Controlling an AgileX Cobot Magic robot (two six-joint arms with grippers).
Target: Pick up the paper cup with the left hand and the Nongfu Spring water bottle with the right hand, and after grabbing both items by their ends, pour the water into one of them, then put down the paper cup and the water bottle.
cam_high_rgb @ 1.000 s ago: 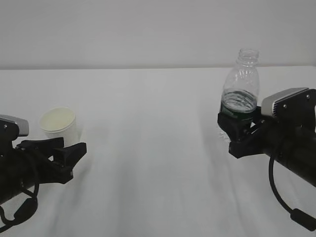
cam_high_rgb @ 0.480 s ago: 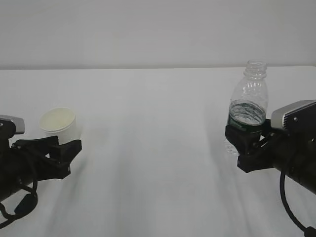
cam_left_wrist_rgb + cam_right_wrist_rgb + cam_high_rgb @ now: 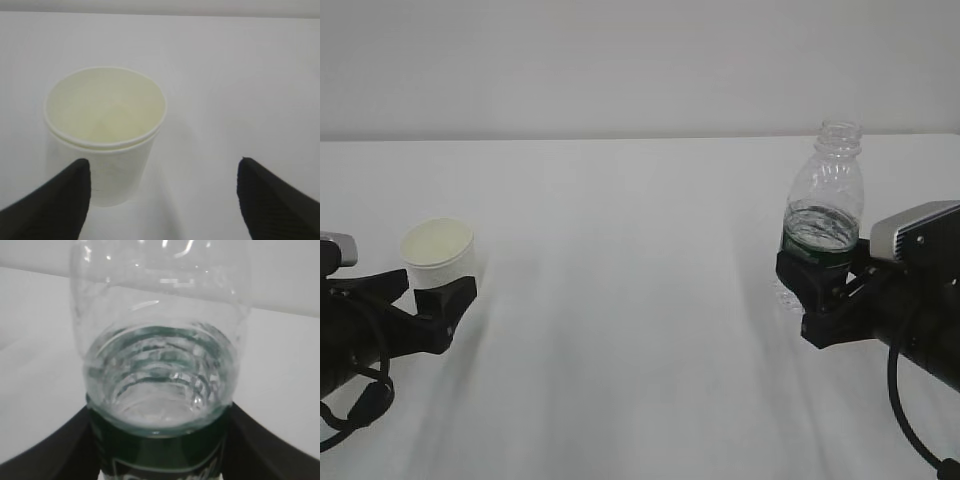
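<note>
- White table [image 3: 620, 300] w/ a plain pale wall behind it, that's the whole setup
- cup [image 3: 440, 255] stands upright on the left side of the table, cream paper, double rolled rim, inside looks pale yellowish
- left hand [image 3: 420, 305] is low at the left edge, jaws spread wide, released, not holding anything
- in the left wrist view the cup [image 3: 105, 135] stands nearer the left fingertip [image 3: 55, 200], which overlaps its lower side; can't tell if it actually touches. Other tip is well apart from the cup, bare table in between
- in the exterior view the near finger crosses in front of the cup's base, so the cup's bottom is partly hidden
- bottle [image 3: 823, 215] is over on the right, upright, no cap on the neck, clear ribbed plastic w/ dark green label band
- right hand [image 3: 825, 300] is clamped on the bottle at the label, black fingers on both sides
- right wrist view: bottle [image 3: 160, 365] fills the frame, water level sits just above the green band, upper part is empty, black fingers [image 3: 50, 450] hug it left + right
- bottle's bottom is partly hidden behind the fingers, can't tell if it's resting on the table or just off it
- cup and bottle are well apart, opposite sides of the table
</note>
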